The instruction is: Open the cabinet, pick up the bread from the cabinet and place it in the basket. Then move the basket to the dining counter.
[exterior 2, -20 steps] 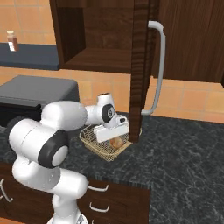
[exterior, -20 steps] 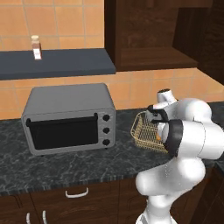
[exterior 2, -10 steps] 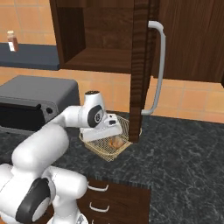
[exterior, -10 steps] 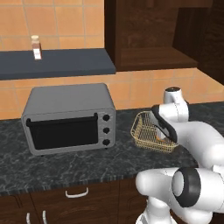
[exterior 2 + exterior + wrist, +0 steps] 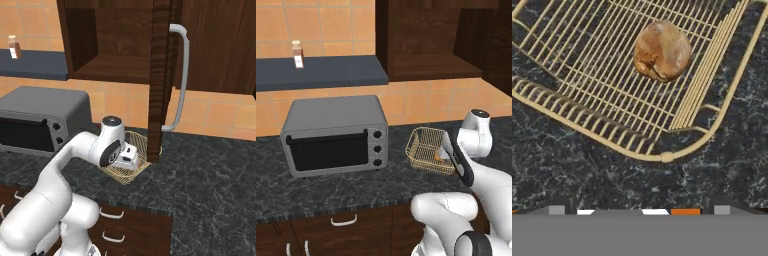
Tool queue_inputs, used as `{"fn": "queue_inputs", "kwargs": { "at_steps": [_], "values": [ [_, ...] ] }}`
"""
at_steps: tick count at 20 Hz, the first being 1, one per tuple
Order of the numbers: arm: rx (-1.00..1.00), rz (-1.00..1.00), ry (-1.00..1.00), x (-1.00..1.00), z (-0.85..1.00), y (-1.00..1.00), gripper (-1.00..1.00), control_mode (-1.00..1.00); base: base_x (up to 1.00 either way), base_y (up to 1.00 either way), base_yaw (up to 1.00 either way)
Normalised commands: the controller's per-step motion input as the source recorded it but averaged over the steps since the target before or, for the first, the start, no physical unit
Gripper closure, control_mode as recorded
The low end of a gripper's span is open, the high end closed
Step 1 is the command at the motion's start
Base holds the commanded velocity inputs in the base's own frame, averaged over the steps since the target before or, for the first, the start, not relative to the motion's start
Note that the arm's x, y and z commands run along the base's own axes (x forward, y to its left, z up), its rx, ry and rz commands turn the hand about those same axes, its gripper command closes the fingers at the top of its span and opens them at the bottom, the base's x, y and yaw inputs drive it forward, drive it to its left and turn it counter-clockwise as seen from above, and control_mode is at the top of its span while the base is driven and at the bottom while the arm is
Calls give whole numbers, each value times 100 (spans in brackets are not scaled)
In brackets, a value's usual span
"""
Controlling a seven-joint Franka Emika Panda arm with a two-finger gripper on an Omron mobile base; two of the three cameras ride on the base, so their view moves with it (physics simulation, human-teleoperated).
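Left base view: the basket [image 5: 428,150] sits on the counter [image 5: 331,187] beside the toaster oven [image 5: 333,134]. Right base view: the gripper [image 5: 131,156] (jaws spread, grasping nothing) hangs over it, below the open cabinet [image 5: 159,75]. Hand view: the bread [image 5: 662,50] lies inside, near the basket's corner.

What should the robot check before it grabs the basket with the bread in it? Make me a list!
1. Bread inside the basket: ok, it lies on the mesh floor.
2. Gripper open and holding nothing: ok.
3. Gripper lined up over the basket's near rim: cannot tell; the hand view looks down at a rim corner, but the fingertips are hard to make out.
4. Basket sits flat on the black counter: ok.
5. Cabinet door out of the way: not ok, it hangs open just beside the basket.
6. Toaster oven apart from the basket: ok.
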Motion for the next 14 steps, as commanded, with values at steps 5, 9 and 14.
{"fn": "queue_inputs", "kwargs": {
  "at_steps": [5,9,14],
  "values": [
    [16,-50,-8,-36,12,16,-100,-100,0,0,0],
    [19,-42,-4,-30,12,0,-100,-100,0,0,0],
    [11,-35,-7,-9,-9,0,-100,-100,0,0,0]
  ]
}}
